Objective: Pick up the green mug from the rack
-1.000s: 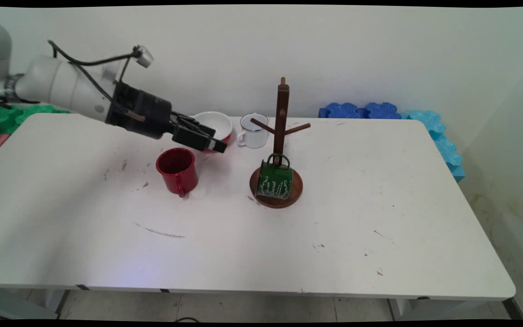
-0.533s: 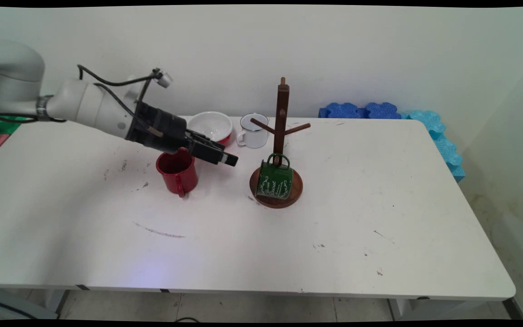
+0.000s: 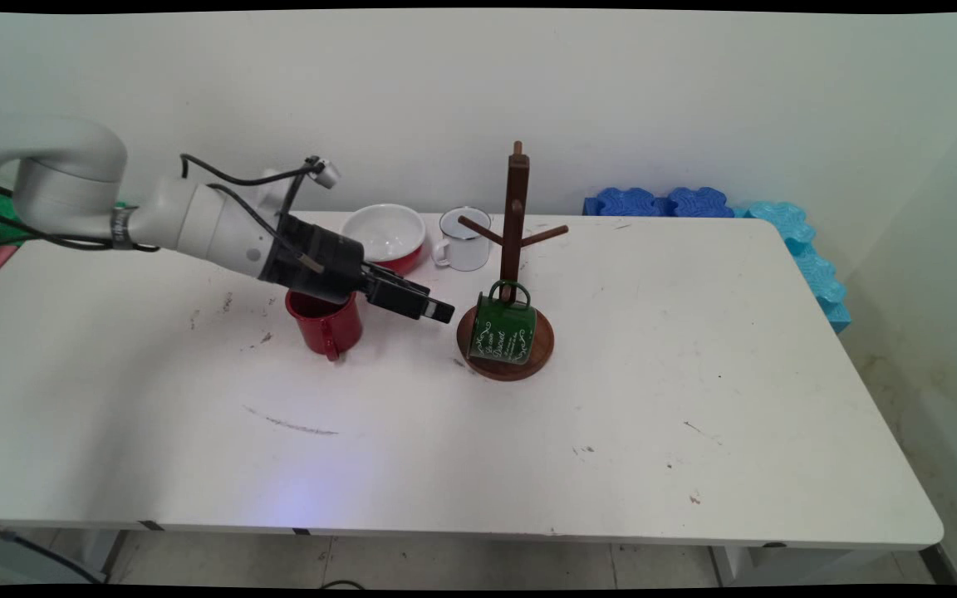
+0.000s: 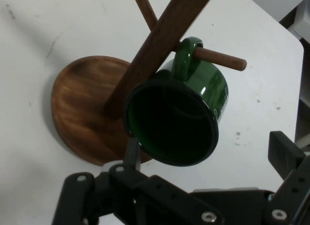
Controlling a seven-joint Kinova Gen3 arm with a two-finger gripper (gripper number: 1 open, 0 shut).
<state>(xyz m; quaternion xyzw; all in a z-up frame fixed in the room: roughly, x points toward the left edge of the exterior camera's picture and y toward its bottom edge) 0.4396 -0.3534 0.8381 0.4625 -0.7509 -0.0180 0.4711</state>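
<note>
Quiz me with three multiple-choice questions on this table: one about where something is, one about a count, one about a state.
1. Where is the green mug?
A. hung on the wooden stand's lowest peg
B. inside the bowl
C. beside the red mug

2. How many mugs are in view?
A. two
B. three
C. five

3. How is the gripper?
A. shut on the red mug
B. open and empty
C. out of view

Key: 1 A, the handle loops the peg; 2 B, red, green and white; 3 B, the hand view shows spread fingers holding nothing.
</note>
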